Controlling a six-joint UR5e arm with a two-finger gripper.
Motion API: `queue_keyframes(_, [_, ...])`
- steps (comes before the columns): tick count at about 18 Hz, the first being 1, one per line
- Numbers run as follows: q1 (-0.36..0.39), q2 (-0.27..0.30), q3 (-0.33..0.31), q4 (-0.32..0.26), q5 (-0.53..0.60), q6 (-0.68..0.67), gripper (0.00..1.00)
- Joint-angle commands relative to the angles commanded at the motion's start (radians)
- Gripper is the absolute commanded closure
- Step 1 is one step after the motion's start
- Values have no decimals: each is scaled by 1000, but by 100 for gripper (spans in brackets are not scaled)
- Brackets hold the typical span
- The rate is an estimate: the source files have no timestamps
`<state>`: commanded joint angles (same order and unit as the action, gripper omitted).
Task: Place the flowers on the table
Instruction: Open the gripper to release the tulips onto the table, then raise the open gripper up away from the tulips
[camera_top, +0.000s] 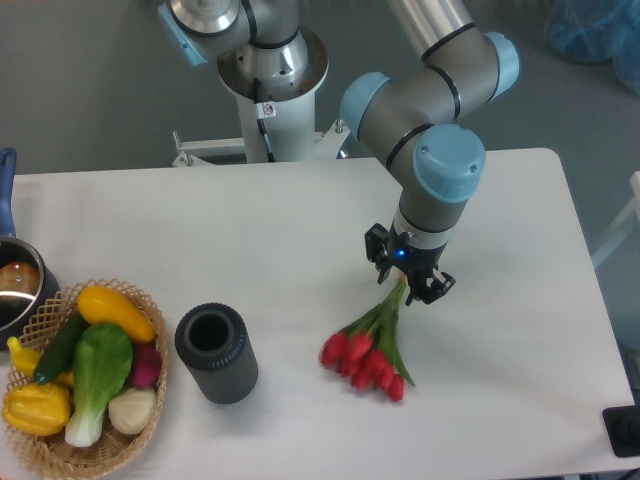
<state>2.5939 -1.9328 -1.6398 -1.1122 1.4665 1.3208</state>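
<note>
The flowers (366, 356), a small bunch of red tulip buds with green stems, lie on the white table (250, 240) right of centre, near the front. The buds point to the lower left and the stem ends point up to the right. My gripper (408, 284) points down right over the stem ends. Its black fingers (440, 286) stand apart on either side of the stems, so it looks open. The fingertips show clearly below the wrist.
A dark cylinder (216, 353) stands upright left of the flowers. A wicker basket (90, 450) of colourful vegetables sits at the front left corner. A pot (18, 285) is at the left edge. The robot base (270, 70) stands behind the table.
</note>
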Motion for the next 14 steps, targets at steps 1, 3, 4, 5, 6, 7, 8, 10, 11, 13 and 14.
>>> queue_keyframes(1, [0,0,0,14,0,0,0])
queue_keyframes(3, [0,0,0,44,0,-2,0])
queue_keyframes(4, [2,0,0,64,0,3,0])
queue_keyframes(5, [3,3,2,78,2,-6,0])
queue_keyframes(6, [5,3,12,83,3,-11,0])
queue_keyframes(7, [8,5,11,84,3,-6,0])
queue_keyframes(8, [11,6,11,89,3,0,0])
queue_keyframes(10, [11,17,15,91,2,2,0])
queue_keyframes(11, [11,28,15,94,2,2,0])
queue_keyframes(13, [12,34,17,98,2,11,0])
queue_keyframes(14, [17,34,17,98,3,26,0])
